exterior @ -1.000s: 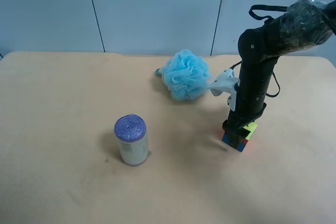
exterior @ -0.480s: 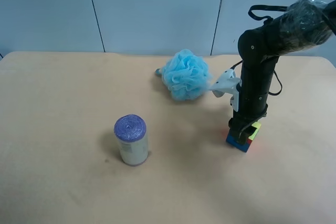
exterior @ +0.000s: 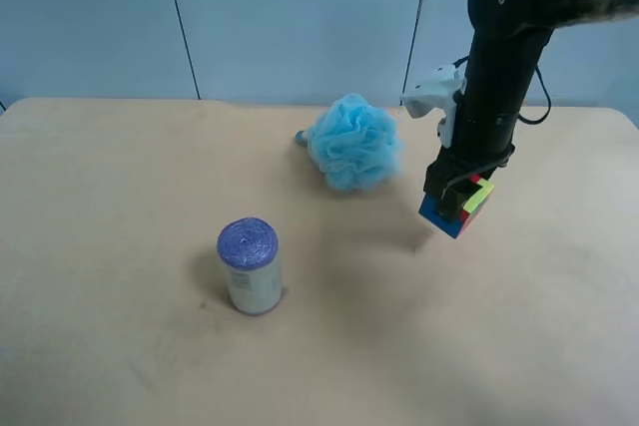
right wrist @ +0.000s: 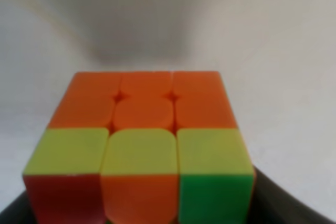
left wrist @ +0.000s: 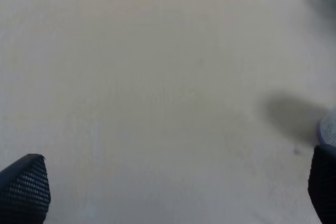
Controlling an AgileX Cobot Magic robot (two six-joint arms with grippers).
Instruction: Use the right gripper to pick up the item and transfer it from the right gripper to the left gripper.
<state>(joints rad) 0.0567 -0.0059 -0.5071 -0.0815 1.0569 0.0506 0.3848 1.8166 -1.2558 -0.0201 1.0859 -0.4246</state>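
Left tool (left wrist: pixel 173 192) hangs over the worktop (left wrist: pixel 157 77), fingers spread wide, gripping nothing. Right tool (exterior: pixel 454 195) is clenched on the puzzle cube (exterior: pixel 469 209), which is held clear of the worktop at four o'clock of the blue pouf (exterior: pixel 351 142).

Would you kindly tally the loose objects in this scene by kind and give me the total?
Puzzle cube: 1
Light-blue bath pouf: 1
Purple-topped white cylinder: 1
Total: 3
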